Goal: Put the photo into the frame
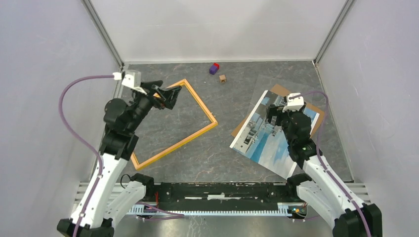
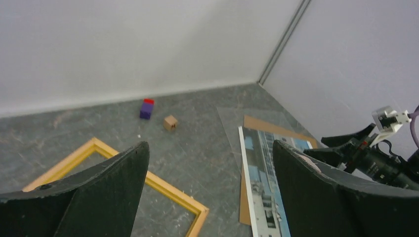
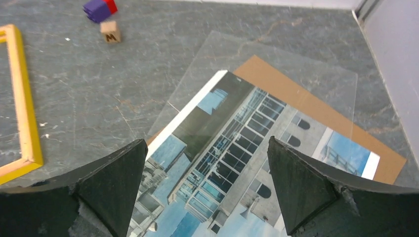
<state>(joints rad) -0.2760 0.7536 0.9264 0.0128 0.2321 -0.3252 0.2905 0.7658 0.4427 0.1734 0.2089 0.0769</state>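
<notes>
Top view: the left gripper [image 1: 165, 96], jaws spread and empty, hung over the far corner of the frame [image 1: 200, 102], which lay flat at left. The right gripper [image 1: 274, 117], equally spread, hovered above the photo [image 1: 262, 143], which lay face up on a brown backing board [image 1: 279, 90] at right.
Left wrist view: the frame [image 2: 163, 185] lay below the fingers, with the photo [image 2: 259, 182] well apart.
Right wrist view: a clear sheet [image 3: 296, 74] overlapped photo and board.

The frame [image 1: 201, 101], thin orange-yellow wood, lies flat, askew, at nine o'clock. The photo [image 1: 259, 140], buildings and sky face up, lies askew at three o'clock, well apart.
</notes>
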